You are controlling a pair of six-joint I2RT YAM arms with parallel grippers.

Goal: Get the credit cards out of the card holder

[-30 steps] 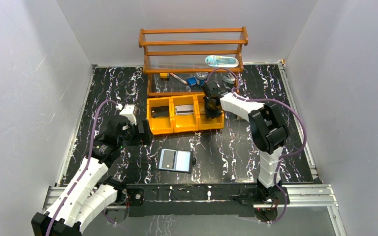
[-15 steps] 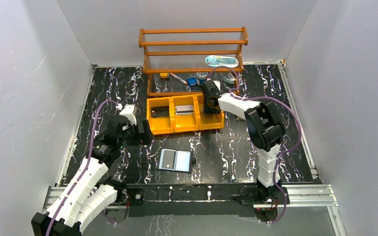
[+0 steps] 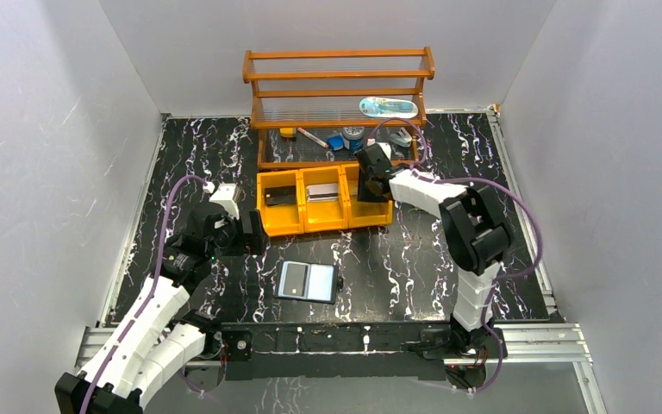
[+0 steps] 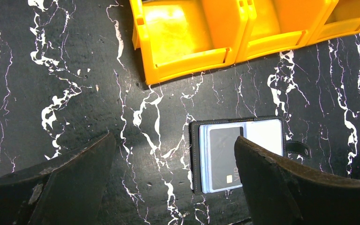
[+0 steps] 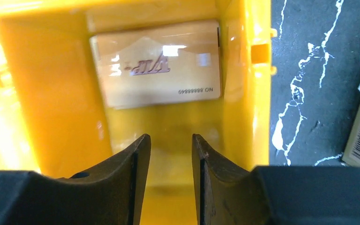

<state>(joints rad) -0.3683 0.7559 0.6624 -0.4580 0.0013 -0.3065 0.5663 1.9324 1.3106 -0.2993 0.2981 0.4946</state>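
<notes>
Right wrist view looks down into the end compartment of the yellow bin point(image 5: 243, 70), where a tan card point(image 5: 157, 63) lies flat near the far wall. The right tool point(image 5: 169, 140) hangs over that compartment, jaws a little apart with nothing between them. From overhead, the other two compartments each seem to hold a card as well. The card holder point(image 4: 265, 136) lies open on the bench point(image 4: 75, 70) near the arms, and a dark card point(image 4: 222, 154) sits in one of its panels. The left tool point(image 4: 172, 140) hovers off to the left of it, jaws wide apart and empty. I'd say most of the job is done, with at least that one card left to pull.
</notes>
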